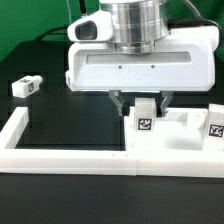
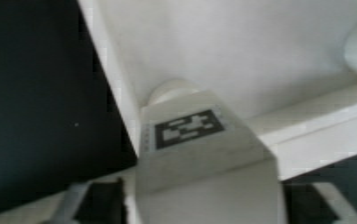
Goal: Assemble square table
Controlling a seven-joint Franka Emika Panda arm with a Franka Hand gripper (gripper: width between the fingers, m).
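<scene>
My gripper (image 1: 141,104) hangs over the right part of the scene, with its fingers on either side of a short white leg (image 1: 144,119) that carries a black-and-white tag. In the wrist view the leg (image 2: 201,150) fills the gap between the dark fingers (image 2: 97,200), and the gripper is closing on it. The leg stands upright against the white tabletop slab (image 1: 185,136), which also shows in the wrist view (image 2: 246,50). Another tagged white part (image 1: 215,127) sits at the slab's right edge. A second loose leg (image 1: 25,86) lies on the dark table at the exterior view's left.
The long low white border wall (image 1: 60,158) runs along the front and up the left side of the dark work area. The gripper's wide white body (image 1: 140,65) hides what lies behind it.
</scene>
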